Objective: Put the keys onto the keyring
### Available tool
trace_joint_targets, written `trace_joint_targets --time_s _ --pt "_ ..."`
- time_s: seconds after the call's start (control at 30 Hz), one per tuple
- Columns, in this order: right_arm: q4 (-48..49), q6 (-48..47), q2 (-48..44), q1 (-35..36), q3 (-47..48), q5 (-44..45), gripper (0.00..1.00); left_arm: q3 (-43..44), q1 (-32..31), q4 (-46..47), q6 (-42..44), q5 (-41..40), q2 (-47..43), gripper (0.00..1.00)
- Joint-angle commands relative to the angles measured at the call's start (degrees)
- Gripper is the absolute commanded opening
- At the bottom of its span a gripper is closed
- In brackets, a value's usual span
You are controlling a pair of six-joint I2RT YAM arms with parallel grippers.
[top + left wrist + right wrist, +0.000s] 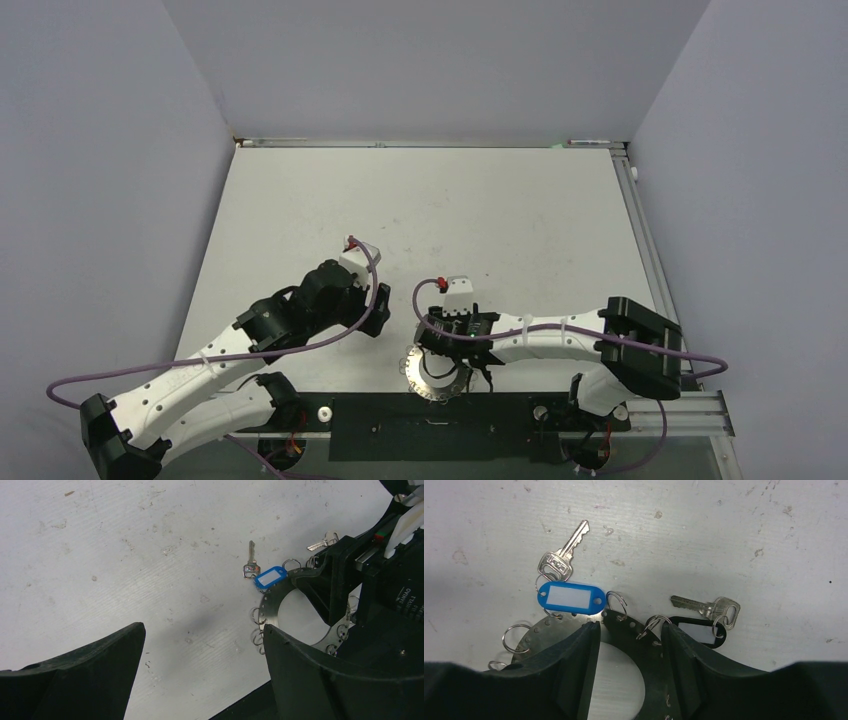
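The keyring (526, 635), a flat grey disc with a wide hole and small wire loops round its rim, lies flat near the table's front edge (415, 377). My right gripper (630, 629) is open, its jaws straddling the ring's far band, one finger over the hole. The blue-tagged key (570, 598) lies against the ring's far rim. The black-tagged key (704, 630) lies beside it, partly hidden by my right finger. I cannot tell whether either is hooked on. My left gripper (202, 635) is open and empty over bare table just left of the ring (270, 605).
The white table (450, 210) is walled on three sides. A black mounting strip (430, 425) runs along the near edge just in front of the keyring. Both arms lie low and close together near the front middle.
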Motion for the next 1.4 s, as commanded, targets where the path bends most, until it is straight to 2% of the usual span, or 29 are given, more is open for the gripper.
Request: trace_joint_targets --time_s 0.0,0.33,0.53,0.87,1.2,1.37 --pt "-0.6 0.95 1.37 -0.43 2.04 2.78 0.48 0.96 -0.03 1.62 0.61 0.75 0.23 0.85" --pt "-0.3 1.14 4.47 -0.9 2.1 4.38 0.32 0.99 -0.08 1.62 0.7 1.12 0.53 0.84" --pt "-0.86 1.45 4.84 -0.92 1.96 5.14 0.27 0.96 -0.08 1.61 0.7 1.37 0.53 0.84" --pt "-1.81 1.4 4.59 -0.73 1.94 5.87 0.05 0.96 -0.04 1.61 0.69 1.56 0.75 0.83" --pt "-1.84 -1.65 2.58 1.54 2.89 7.22 0.05 0.96 -0.03 1.65 0.7 1.72 0.72 0.82" --pt "7.89 -7.87 -0.22 2.51 1.43 2.52 0.05 0.96 -0.06 1.61 0.7 1.73 0.63 0.81"
